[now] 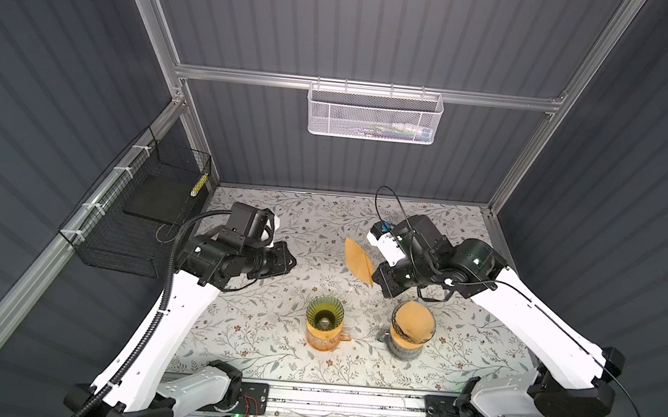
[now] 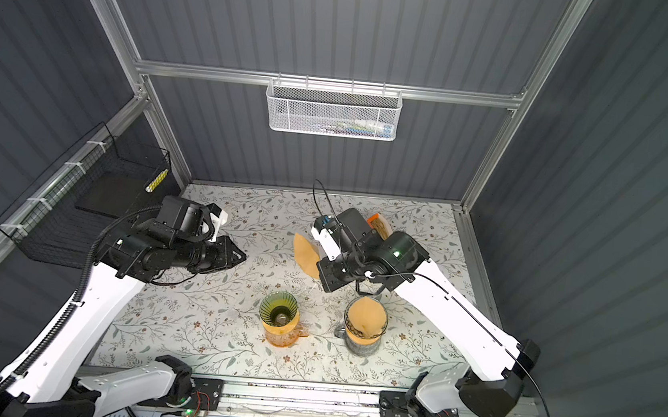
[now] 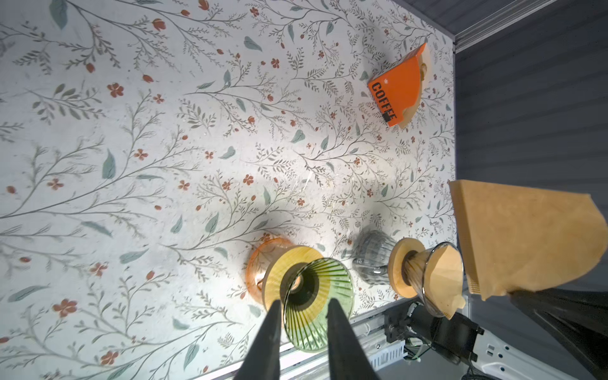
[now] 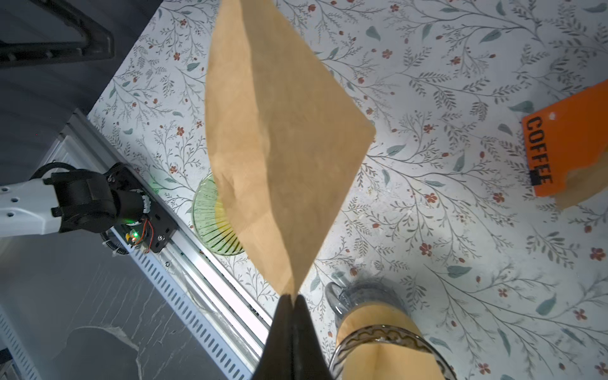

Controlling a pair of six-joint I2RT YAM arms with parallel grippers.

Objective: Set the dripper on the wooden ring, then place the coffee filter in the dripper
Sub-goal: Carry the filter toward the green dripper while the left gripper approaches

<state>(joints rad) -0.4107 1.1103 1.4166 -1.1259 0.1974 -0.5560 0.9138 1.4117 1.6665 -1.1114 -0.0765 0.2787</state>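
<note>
My right gripper [image 4: 291,297] is shut on one corner of a brown paper coffee filter [image 4: 279,131]. The filter [image 1: 357,262] hangs flat in the air, behind and between the two drippers in both top views. A green ribbed dripper [image 1: 324,315] stands empty on an orange carafe, left of centre. The filter partly hides this dripper [image 4: 210,217] in the right wrist view. My left gripper [image 3: 304,301] is open and holds nothing. It hovers left of the filter and points toward the green dripper [image 3: 316,286].
A clear dripper [image 1: 413,323] on a grey carafe holds a brown filter, right of the green one. An orange COFFEE filter holder [image 3: 394,88] stands at the back right. A black wire basket [image 1: 135,215] hangs on the left wall, a white mesh basket [image 1: 373,113] on the back.
</note>
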